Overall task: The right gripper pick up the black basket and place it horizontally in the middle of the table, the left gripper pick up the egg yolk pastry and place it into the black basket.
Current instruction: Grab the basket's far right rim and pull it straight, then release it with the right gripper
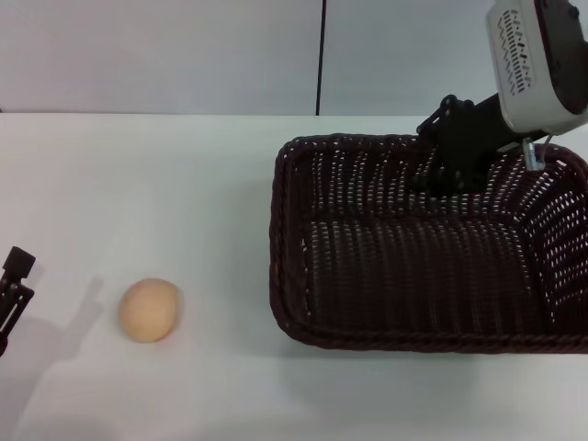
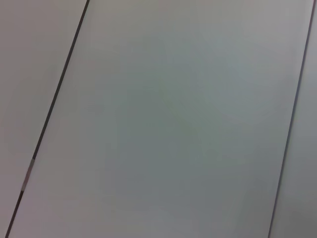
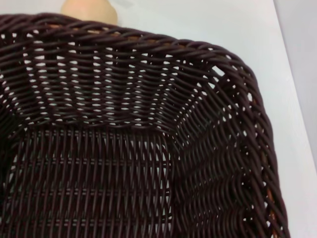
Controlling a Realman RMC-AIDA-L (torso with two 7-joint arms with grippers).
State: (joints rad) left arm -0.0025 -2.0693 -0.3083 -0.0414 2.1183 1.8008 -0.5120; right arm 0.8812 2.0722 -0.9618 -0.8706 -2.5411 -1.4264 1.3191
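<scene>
Head view | basket (image 1: 432, 266) sits on the right half of the table (image 1: 184, 184), long side across; right gripper (image 1: 455, 152) is at its far rim, whether clenched cannot be told | pastry (image 1: 149, 310) lies on the table, well left of the basket | left gripper (image 1: 14, 285) is at the left edge, near the pastry, apart from it; its state cannot be told | right wrist view: basket interior (image 3: 124, 148), pastry (image 3: 89, 10) beyond the rim

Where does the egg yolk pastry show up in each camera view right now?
Head view: egg yolk pastry on the table, lower left, apart from the black basket.
Left wrist view: not in it.
Right wrist view: a sliver at the top edge, beyond the basket's rim.
Shared landmark: the basket's braided rim.
</scene>
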